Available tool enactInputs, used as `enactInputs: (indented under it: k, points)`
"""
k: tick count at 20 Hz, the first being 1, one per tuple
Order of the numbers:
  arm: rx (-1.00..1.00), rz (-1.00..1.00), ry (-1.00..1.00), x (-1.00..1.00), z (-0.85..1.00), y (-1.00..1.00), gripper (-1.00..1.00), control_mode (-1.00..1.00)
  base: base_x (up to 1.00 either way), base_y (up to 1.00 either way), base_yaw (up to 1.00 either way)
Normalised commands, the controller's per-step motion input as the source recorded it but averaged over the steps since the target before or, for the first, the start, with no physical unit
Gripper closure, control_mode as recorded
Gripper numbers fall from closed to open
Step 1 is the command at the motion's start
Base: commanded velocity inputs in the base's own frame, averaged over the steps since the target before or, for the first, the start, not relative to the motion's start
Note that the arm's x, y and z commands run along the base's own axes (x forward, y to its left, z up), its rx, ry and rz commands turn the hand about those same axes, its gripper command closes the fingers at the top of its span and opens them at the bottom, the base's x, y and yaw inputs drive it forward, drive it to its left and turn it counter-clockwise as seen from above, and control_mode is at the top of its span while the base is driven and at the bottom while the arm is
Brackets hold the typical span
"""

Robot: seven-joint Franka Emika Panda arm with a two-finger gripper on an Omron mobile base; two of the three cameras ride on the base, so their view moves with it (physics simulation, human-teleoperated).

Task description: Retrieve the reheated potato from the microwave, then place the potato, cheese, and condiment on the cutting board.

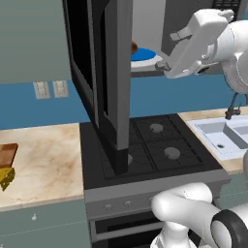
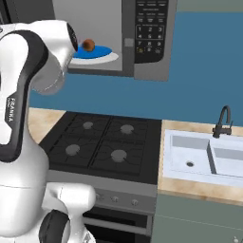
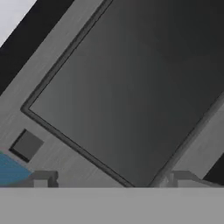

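Note:
The microwave (image 1: 104,58) hangs over the stove with its door swung wide open toward me. Inside it, the small brown potato (image 1: 134,47) sits on a blue round plate (image 1: 144,54); from the right I see the potato (image 2: 88,45) on the plate (image 2: 97,52), left of the button panel (image 2: 151,28). My gripper (image 1: 164,66) hovers in front of the open cavity, just right of the plate and apart from the potato. In the hand view the gripper (image 3: 113,178) is open and empty. The cutting board (image 1: 7,154) and yellow cheese (image 1: 6,178) lie at the counter's far left. The condiment is out of view.
A black gas stove (image 1: 155,145) lies below the microwave. The open door (image 1: 116,97) juts out over the stove's left half. A white sink (image 2: 209,156) with a dark tap (image 2: 222,121) is set in the counter to the right. Marble counter (image 1: 43,160) stretches left.

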Motion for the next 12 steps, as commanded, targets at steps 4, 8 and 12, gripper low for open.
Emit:
enactInputs:
  k: [4,8,12]
  points:
    - [-0.28,-0.25,-0.23,0.00,0.00,-0.91,-1.00,-1.00,0.00,0.00,0.00]
    - [-0.34,-0.27,-0.30,0.21,-0.08,-0.58,-1.00,-1.00,0.00,0.00,0.00]
    - [-0.35,-0.26,-0.33,0.52,-0.19,-0.28,-1.00,-1.00,0.00,0.00,0.00]
